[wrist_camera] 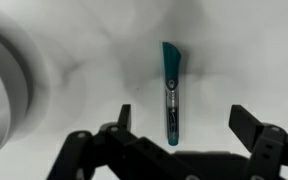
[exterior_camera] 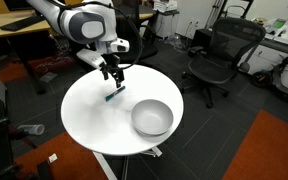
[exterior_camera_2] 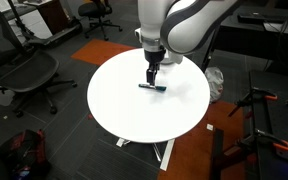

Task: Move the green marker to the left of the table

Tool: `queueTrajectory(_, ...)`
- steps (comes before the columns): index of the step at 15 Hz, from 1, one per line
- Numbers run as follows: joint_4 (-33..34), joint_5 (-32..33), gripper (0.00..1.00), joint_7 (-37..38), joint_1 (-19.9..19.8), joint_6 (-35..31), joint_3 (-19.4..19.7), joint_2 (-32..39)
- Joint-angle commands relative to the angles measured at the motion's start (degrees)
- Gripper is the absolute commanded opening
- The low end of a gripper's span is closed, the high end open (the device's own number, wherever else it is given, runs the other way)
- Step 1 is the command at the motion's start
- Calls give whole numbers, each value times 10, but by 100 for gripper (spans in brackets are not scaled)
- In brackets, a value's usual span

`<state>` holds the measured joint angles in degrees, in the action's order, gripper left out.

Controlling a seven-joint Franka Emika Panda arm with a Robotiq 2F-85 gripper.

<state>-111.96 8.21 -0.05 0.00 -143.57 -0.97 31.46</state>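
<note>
The green marker (wrist_camera: 170, 90) lies flat on the white round table (exterior_camera: 94, 115). In the wrist view it runs lengthwise between my open fingers. It also shows in both exterior views (exterior_camera: 113, 95) (exterior_camera_2: 152, 86). My gripper (wrist_camera: 182, 125) is open and empty, above the marker, fingers apart on either side of it. In both exterior views the gripper (exterior_camera: 112, 80) (exterior_camera_2: 151, 77) hangs straight down over the marker, some way above the tabletop.
A round grey bowl (exterior_camera: 151, 117) stands on the table to one side of the marker; its blurred rim shows in the wrist view (wrist_camera: 9, 90). Black office chairs (exterior_camera: 219, 55) (exterior_camera_2: 29, 75) and wooden desks stand around the table.
</note>
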Motion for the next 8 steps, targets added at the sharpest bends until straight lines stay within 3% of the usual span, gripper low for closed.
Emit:
queueTrajectory(1, 29, -11, 100, -12, 2, 7, 5, 29)
queueTrajectory(8, 59, -21, 100, -15, -2, 13, 1, 68)
